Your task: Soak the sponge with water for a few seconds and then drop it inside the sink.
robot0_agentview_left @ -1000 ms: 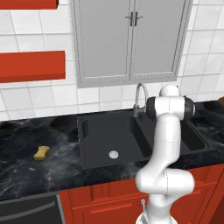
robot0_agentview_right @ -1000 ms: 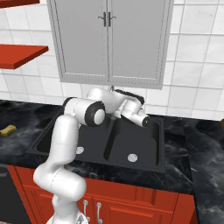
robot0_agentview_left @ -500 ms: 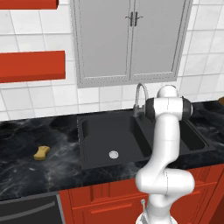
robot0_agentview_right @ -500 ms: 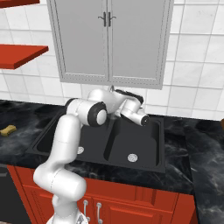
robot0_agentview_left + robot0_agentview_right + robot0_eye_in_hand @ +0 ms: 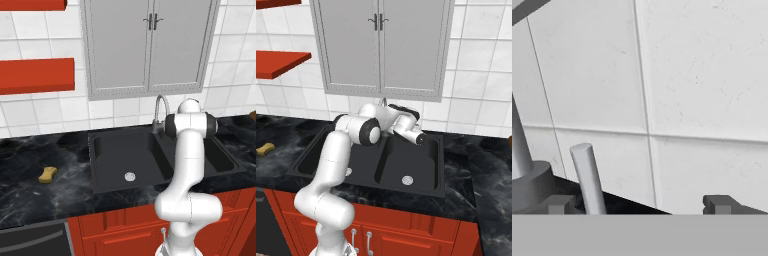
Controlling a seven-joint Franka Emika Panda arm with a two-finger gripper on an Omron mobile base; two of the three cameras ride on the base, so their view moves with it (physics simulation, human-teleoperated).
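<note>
Left base view: the near edge of the black marble tabletop (image 5: pixel 30 200) carries nothing of the task. Further back on its left part lies the sponge (image 5: pixel 48 174), well apart from the sink (image 5: pixel 100 187) and from the arm. No step on the sponge is done: it is not grasped, not wetted, not in a basin. Both basins appear dry and bare apart from the drains, and no water is seen at the faucet (image 5: pixel 159 107).

Right base view: the claw (image 5: pixel 419 138) hangs over the back rim of the sink, beside the faucet base. Hand view: the two finger tips (image 5: pixel 559 204) stand wide apart with nothing gripped between them, so the claw is released and empty. A grey faucet lever (image 5: pixel 587 175) rises just inside the left tip, with the white wall tiles (image 5: pixel 702 75) behind.

Judgement: the arm appears to be addressing the tap first; turning on water, fetching the sponge, soaking and dropping all remain.

Against the earlier frames: sponge and sink are unmoved, and the arm's pose differs only slightly, if at all.
</note>
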